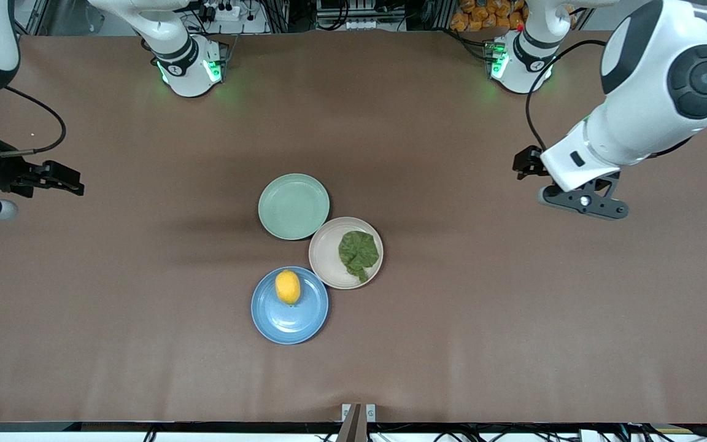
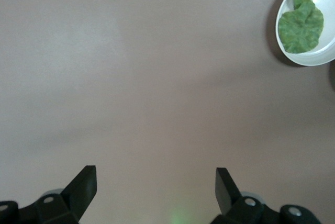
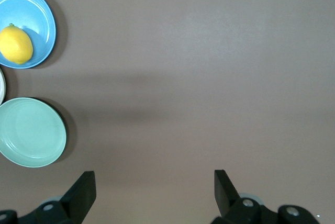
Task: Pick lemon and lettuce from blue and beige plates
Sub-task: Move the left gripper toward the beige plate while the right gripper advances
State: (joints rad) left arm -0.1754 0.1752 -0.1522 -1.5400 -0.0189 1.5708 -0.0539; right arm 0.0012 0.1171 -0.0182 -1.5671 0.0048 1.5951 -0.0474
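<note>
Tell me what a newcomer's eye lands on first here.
Three plates cluster mid-table: a yellow lemon on the blue plate nearest the front camera, dark green lettuce on the beige plate beside it, and a bare mint-green plate farthest back. Both arms wait at the table's ends, jaws open.

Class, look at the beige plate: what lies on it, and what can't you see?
A lettuce leaf lies on the beige plate. The patch of plate under the leaf is covered.
</note>
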